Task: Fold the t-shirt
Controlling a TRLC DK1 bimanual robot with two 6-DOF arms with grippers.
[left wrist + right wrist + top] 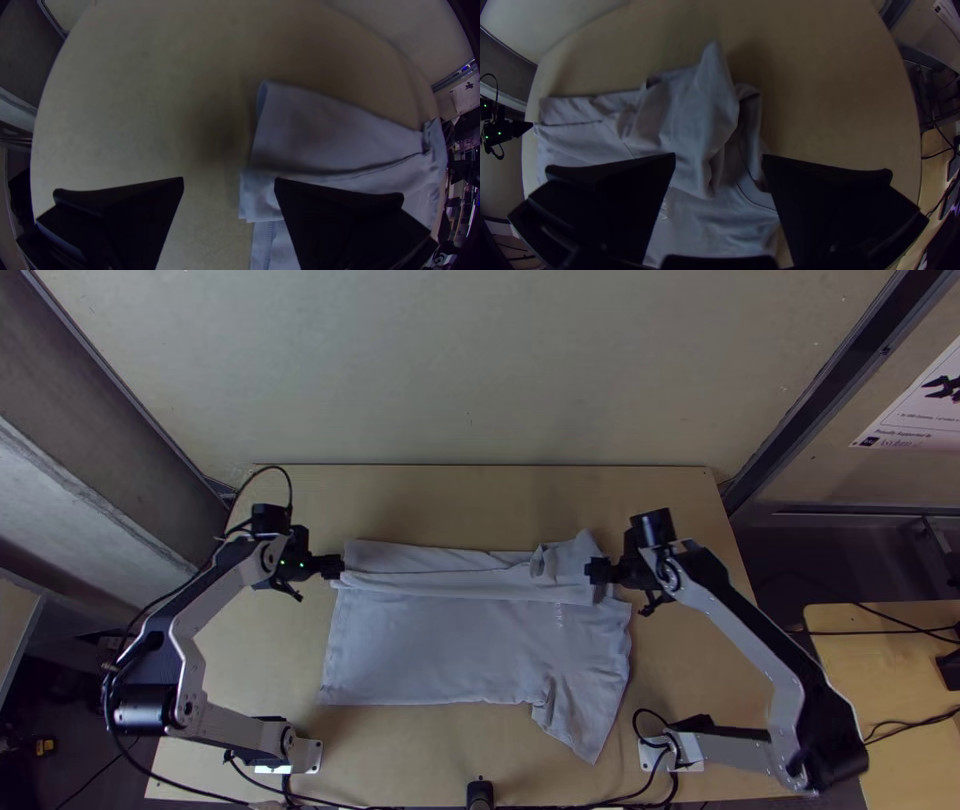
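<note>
Straddling one end of the t-shirt (440,640) with left fingers (330,566) spread wide, and its bunched corner with right fingers (601,570) just as wide. Lies mostly between both pairs on the desk (400,750), band folded over level with them.

Both arms (205,595) bent, left gripper (336,566) open, right gripper (597,570) open

Pale grey t-shirt (430,645), top edge folded over, lying on table (250,670)
</note>
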